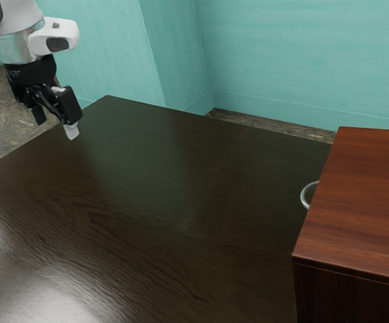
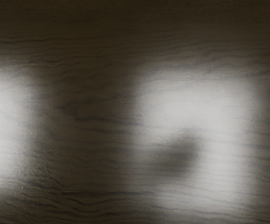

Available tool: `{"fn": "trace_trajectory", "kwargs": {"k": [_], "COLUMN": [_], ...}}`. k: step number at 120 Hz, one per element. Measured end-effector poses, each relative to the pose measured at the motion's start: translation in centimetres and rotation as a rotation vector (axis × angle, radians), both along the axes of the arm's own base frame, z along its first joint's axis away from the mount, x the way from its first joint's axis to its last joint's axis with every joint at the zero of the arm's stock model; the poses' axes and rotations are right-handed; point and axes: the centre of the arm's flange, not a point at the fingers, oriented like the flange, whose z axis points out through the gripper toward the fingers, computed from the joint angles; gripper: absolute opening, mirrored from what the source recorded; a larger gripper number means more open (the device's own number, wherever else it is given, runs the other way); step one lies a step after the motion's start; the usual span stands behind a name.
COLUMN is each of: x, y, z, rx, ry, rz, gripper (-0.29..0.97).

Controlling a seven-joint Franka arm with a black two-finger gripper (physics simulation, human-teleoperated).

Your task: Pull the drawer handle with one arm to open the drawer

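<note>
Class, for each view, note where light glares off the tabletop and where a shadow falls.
Exterior view: the dark table shows a pale sheen at its near corner. Wrist view: two glare patches on the wood, a shadow blot at the larger one's edge.

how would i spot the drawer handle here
Find the reddish-brown cabinet at the exterior view's right, by the dark table. A small curved handle pokes out of its face toward that view's left. It is the only silvery metal piece among the wood.

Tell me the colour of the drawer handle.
Silvery grey; the drawer handle shows best in the exterior view, beside the reddish-brown cabinet.
</note>
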Motion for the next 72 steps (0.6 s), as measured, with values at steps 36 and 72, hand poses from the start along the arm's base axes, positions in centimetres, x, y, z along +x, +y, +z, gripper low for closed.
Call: {"fn": "trace_trajectory", "kwargs": {"k": [36, 72], "x": [0.9, 2.7], "y": [-3.8, -3.3], "z": [0.9, -3.2], "rx": [-0.11, -0.281], "ry": [-0.063, -0.034], "rz": [-0.046, 0.073], "gripper": [0.68, 0.68]}}
